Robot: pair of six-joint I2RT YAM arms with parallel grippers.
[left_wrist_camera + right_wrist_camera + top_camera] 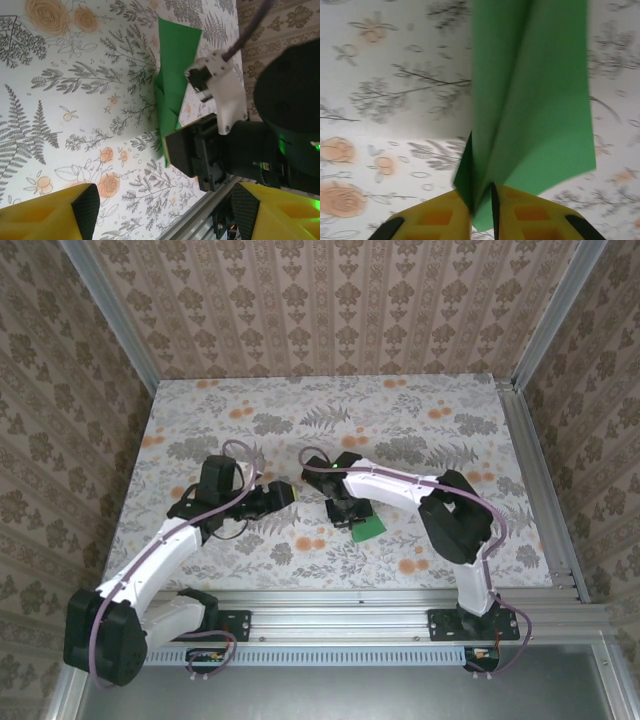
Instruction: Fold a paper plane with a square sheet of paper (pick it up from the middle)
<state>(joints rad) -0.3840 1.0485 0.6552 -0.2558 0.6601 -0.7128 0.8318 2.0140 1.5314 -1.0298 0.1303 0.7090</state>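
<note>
The paper plane (535,100) (green) loose in the right claw (485,212); left claw (165,205) — apart.

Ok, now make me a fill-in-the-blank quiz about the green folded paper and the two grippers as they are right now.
The paper plane is ____ in colour.
The gripper around it belongs to the ____ arm.
The left gripper stands ____, with nothing between its jaws.
The fingers of both grippers are ____.
Missing words: green; right; open; yellow.
</note>
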